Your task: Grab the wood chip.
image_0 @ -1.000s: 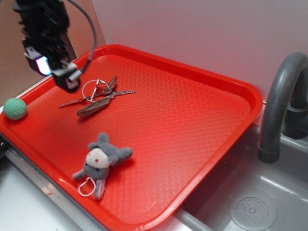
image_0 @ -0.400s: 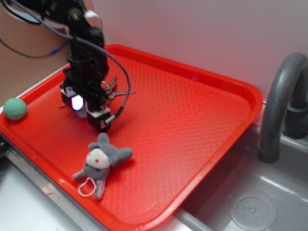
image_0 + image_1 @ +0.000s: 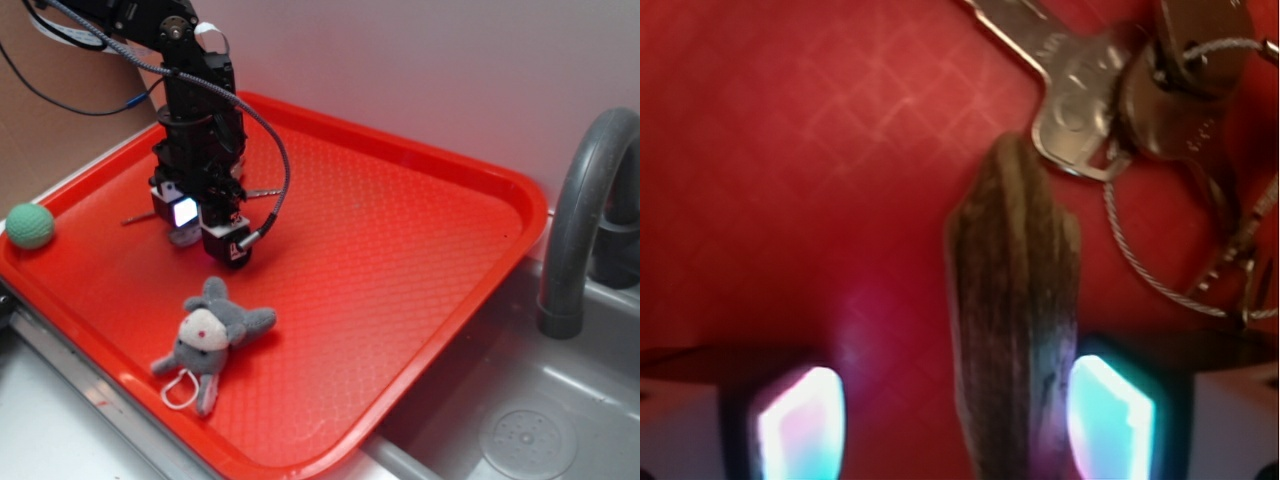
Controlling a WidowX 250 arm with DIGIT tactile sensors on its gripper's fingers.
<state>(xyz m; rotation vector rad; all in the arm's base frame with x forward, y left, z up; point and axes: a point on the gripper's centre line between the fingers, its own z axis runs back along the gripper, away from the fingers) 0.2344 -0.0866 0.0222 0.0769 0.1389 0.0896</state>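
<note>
The wood chip (image 3: 1015,310) is a brown-grey grained sliver lying flat on the red tray (image 3: 790,150). In the wrist view it runs between my two glowing fingertips, close to the right fingertip (image 3: 1110,415), with a gap to the left one (image 3: 800,420). My gripper (image 3: 955,420) is open and straddles the chip. In the exterior view my gripper (image 3: 205,232) is down at the tray's left part, and its body hides part of the chip. The silver keys (image 3: 1080,95) touch the chip's far tip.
A grey plush toy (image 3: 210,335) lies on the tray near its front edge. A green ball (image 3: 30,225) sits at the tray's left rim. A key ring wire (image 3: 1160,270) loops to the right of the chip. A grey faucet (image 3: 580,220) and sink stand to the right.
My gripper has come down from above the tray's left rim to the keys and chip. It now stands over the chip, which it partly hides in the exterior view.
</note>
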